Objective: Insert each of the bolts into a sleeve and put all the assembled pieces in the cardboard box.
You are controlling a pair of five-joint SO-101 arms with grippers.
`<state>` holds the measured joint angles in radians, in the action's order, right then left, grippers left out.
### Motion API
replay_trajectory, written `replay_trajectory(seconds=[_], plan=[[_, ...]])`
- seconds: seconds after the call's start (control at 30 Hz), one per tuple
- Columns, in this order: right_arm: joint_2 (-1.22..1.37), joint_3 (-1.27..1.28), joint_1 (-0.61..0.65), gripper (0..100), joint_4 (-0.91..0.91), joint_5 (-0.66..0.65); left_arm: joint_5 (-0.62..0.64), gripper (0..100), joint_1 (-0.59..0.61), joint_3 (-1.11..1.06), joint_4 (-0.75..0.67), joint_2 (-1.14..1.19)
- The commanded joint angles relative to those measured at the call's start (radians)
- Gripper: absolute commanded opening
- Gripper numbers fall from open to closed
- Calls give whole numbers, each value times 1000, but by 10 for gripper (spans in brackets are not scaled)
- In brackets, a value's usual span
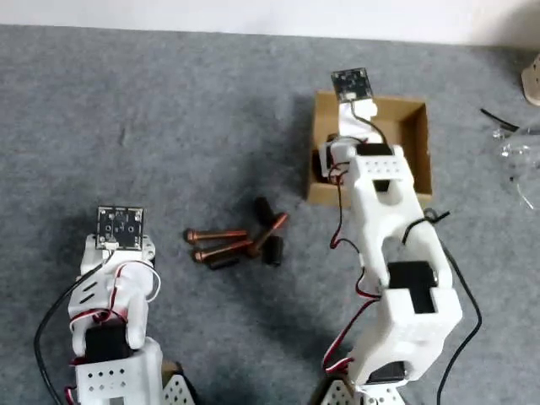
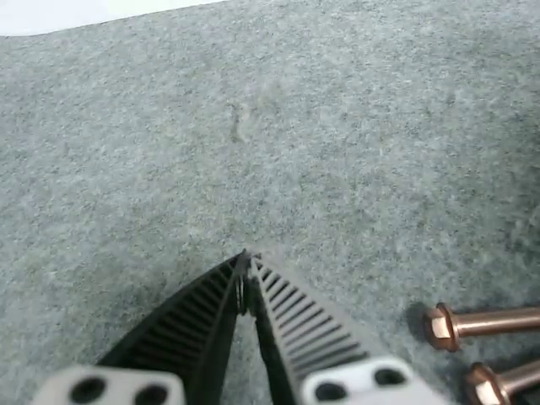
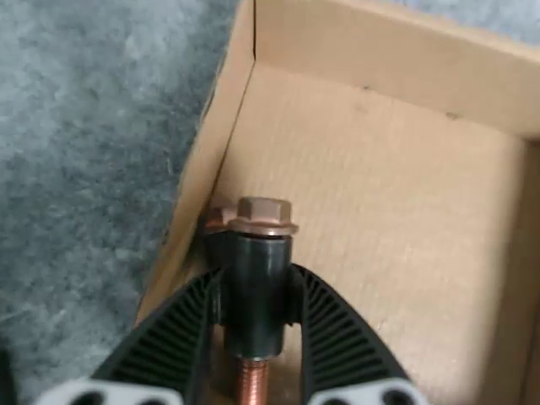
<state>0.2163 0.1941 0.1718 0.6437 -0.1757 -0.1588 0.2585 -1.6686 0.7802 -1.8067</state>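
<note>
My right gripper (image 3: 253,287) is shut on a black sleeve (image 3: 256,274) with a copper bolt through it, its hex head (image 3: 265,215) on top. It hangs inside the cardboard box (image 1: 415,126), close to one side wall (image 3: 221,143). A second copper bolt head (image 3: 218,220) shows just behind it against that wall. On the carpet between the arms lie two copper bolts (image 1: 216,235) (image 1: 223,250) side by side, a third slanted bolt (image 1: 272,231), and black sleeves (image 1: 264,208) (image 1: 272,251) (image 1: 224,262). My left gripper (image 2: 245,263) is shut and empty, just left of the two bolt heads (image 2: 440,326) (image 2: 483,382).
Grey carpet (image 1: 169,110) covers the table. Clear plastic bits and a black wire (image 1: 510,139) lie at the far right edge. The right arm (image 1: 388,245) stretches from the front edge to the box.
</note>
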Motion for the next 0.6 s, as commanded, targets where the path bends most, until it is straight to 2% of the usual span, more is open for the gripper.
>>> replay_trajectory(seconds=[0.0,0.07,0.23,0.37,0.57], plan=[[-13,-56,7,9,5,61,3,7,15,25,3,-15],[-8,-56,7,56,7,98,3,7,15,25,3,-15],[-4,-54,7,232,8,98,3,7,15,25,3,-16],[-10,-59,-5,235,48,98,3,8,13,19,-12,-16],[-88,-56,-4,235,203,104,3,8,13,16,-21,-16]])
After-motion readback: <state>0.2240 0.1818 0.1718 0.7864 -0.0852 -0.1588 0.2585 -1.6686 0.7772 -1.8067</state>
